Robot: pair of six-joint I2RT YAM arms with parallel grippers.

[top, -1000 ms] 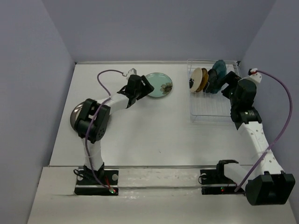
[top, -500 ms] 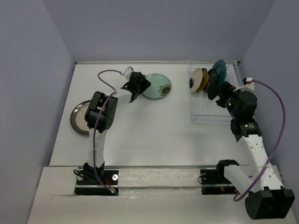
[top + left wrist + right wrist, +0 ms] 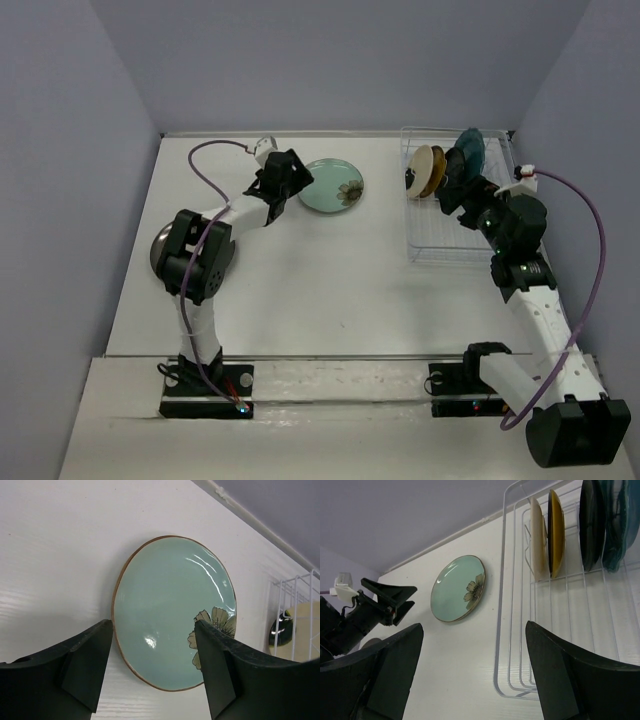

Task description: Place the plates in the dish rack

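Grey-rimmed plate (image 3: 157,252) lies flat on the table (image 3: 320,300) at near left, partly hidden under the left arm's elbow; right gripper (image 3: 474,627) hangs above the near part of the dish rack (image 3: 445,242), fingers spread wide, holding nothing; left gripper (image 3: 152,627) likewise wide and empty, just short of the mint plate (image 3: 170,615), which lies flat on the table, left of the rack; contact cannot be told; at the rack's far end stand on edge the cream plate (image 3: 536,535), amber plate (image 3: 556,532), black plate (image 3: 592,525), teal plate (image 3: 617,520).
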